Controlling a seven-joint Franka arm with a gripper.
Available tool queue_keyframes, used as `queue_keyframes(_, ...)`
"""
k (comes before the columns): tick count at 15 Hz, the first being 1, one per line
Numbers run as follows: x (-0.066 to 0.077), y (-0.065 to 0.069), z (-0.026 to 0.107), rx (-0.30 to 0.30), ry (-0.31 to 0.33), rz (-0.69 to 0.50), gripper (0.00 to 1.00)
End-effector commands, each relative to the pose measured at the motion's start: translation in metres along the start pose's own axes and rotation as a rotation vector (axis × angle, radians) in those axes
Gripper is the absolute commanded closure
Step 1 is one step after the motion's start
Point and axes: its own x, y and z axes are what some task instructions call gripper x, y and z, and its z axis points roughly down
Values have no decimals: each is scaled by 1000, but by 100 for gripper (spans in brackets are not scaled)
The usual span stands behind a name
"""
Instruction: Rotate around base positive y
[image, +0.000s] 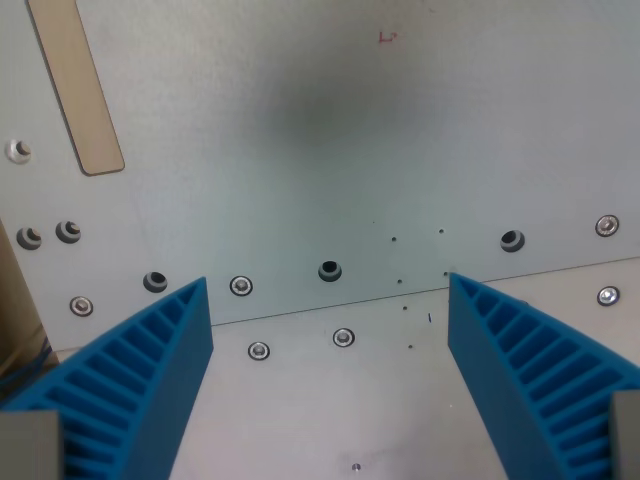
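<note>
The blue ribbed two-finger gripper (328, 380) is hanging wide open, holding nothing, over the grey bolted metal tabletop (300, 120). The task is naming no object, only a rotation. Tilting this low is risking a fingertip scraping the plate or the tan wooden strip (78, 85) at the wrist view's left.

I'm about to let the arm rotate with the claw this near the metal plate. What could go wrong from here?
1. The open claw holds nothing and hangs over the plate; tilting may drive a blue fingertip into it.
2. The screws and holes between the fingers could snag a tip.
3. The brown object at the wrist view's left edge lies near the finger there and might be clipped.
</note>
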Motion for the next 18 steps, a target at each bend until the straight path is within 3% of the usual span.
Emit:
queue_keyframes(1,0,0,-3,-1,-6,0,0)
queue_keyframes(18,0,0,-3,-27,-202,-1,0)
